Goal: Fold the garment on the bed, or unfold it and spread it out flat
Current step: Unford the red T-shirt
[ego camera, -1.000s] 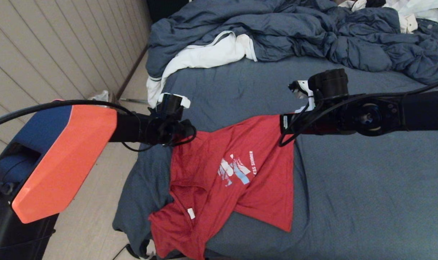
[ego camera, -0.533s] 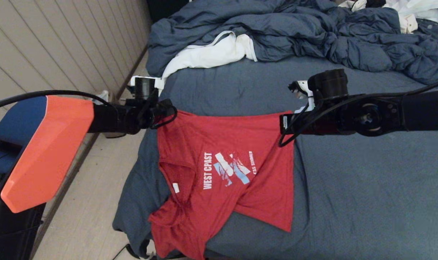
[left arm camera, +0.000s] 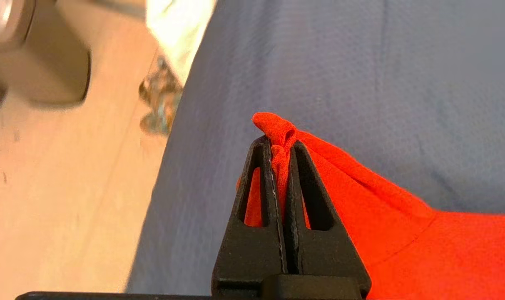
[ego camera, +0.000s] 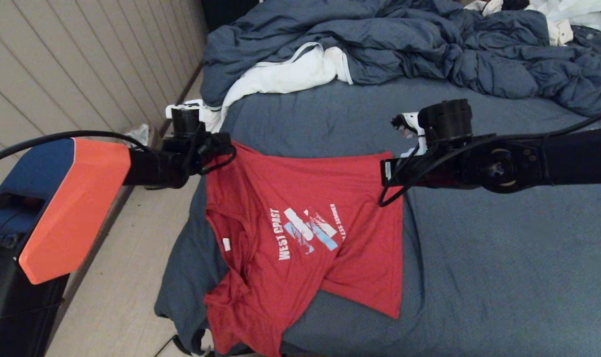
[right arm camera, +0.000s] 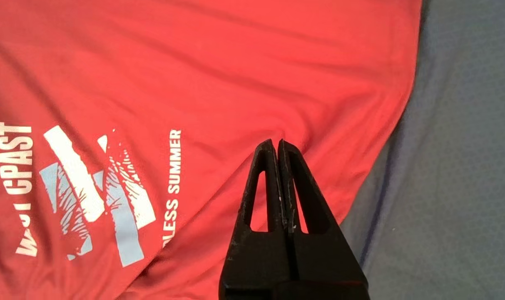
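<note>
The garment (ego camera: 300, 198), a red T-shirt, lies print side up near the left front corner of the bed (ego camera: 503, 248), its white neck tag (ego camera: 226, 244) showing. My left gripper (left arm camera: 277, 143) is shut on a bunched corner of the garment (left arm camera: 402, 233) and holds it at the bed's left edge, seen in the head view too (ego camera: 216, 148). My right gripper (right arm camera: 276, 141) is shut with no cloth between its fingers. It hovers at or just above the garment (right arm camera: 194, 62) near its right edge, by the far right corner (ego camera: 387, 171).
A rumpled blue duvet (ego camera: 429, 44) is heaped along the far side of the bed, with a white cloth (ego camera: 280, 74) hanging over the left edge. Left of the bed is wooden floor (ego camera: 122, 277) and a panelled wall (ego camera: 57, 74).
My left gripper has pulled its corner of the garment leftward and away from me, opening the shirt so the whole print shows. The right arm has barely shifted.
</note>
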Controlling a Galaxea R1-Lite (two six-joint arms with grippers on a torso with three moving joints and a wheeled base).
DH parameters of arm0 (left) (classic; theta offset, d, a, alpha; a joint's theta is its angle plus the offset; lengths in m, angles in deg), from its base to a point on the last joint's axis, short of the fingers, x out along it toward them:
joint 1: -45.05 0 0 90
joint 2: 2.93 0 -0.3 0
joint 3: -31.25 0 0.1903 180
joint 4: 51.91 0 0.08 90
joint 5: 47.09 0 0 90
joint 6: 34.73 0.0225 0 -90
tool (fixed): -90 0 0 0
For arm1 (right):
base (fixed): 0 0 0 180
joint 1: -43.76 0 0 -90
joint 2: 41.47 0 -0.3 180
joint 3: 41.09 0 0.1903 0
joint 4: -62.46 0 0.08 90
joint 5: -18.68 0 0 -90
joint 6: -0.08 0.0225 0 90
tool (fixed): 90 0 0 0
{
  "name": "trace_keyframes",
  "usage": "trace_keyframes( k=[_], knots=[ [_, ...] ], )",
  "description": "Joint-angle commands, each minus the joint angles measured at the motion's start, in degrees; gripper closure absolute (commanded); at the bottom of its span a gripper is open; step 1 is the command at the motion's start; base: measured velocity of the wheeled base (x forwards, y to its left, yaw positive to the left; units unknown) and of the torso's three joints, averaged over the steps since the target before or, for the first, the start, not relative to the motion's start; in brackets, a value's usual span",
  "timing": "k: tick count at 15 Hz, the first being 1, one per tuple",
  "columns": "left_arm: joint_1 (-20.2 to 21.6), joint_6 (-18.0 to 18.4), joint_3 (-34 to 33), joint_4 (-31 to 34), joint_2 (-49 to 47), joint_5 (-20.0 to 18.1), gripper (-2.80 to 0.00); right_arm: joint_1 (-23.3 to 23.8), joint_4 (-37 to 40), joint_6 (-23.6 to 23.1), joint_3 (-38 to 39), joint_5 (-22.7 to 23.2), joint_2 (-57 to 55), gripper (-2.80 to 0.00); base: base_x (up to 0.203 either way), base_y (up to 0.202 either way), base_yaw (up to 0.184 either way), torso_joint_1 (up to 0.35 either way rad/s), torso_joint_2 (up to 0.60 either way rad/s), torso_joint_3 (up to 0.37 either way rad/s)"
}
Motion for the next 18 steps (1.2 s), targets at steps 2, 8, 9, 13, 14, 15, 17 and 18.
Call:
trace_keyframes(
  k=[2,8,9,13,14,15,17,18],
  knots=[
    [1.56,2.78,0.1,-1.01,-1.59,-1.93,0.0,-0.13,-0.32,-0.03,0.08,-0.09,-0.49,0.0,0.0,0.0,0.0,0.0,0.0,0.0],
    [3.31,6.53,0.1,-2.5,-4.06,-1.11,0.0,-0.22,-1.73,-0.12,0.87,-0.01,-0.35,0.0,0.0,0.0,0.0,0.0,0.0,0.0],
    [3.31,6.62,0.1,-2.36,-3.96,-0.26,0.0,-0.22,-1.73,-0.12,0.87,-0.01,-0.22,0.0,0.0,0.0,0.0,0.0,0.0,0.0],
    [3.31,6.62,0.1,-2.57,-3.25,0.25,-2.8,-0.22,-1.73,-0.37,0.96,-0.03,-0.14,0.0,0.0,0.0,0.0,0.0,0.0,0.0],
    [3.31,6.56,0.05,-2.55,-2.77,0.34,-2.8,-0.22,-1.73,-0.38,0.96,-0.08,-0.22,0.0,0.0,0.0,0.0,0.0,0.0,0.0],
    [3.31,6.53,0.02,-2.46,-2.26,0.43,-2.8,-0.22,-1.73,-0.38,0.87,-0.01,-0.22,0.0,0.0,0.0,0.0,0.0,0.0,0.0],
    [3.31,6.01,-0.16,-1.67,-0.94,1.04,-2.8,-0.13,-1.64,-0.3,0.6,0.52,-0.05,0.0,0.0,0.0,0.0,0.0,0.0,0.0],
    [2.94,5.21,-0.21,0.13,-0.41,2.56,-2.8,-0.09,-1.19,-0.03,-0.19,0.92,0.01,0.0,0.0,0.0,0.0,0.0,0.0,0.0]
  ],
)
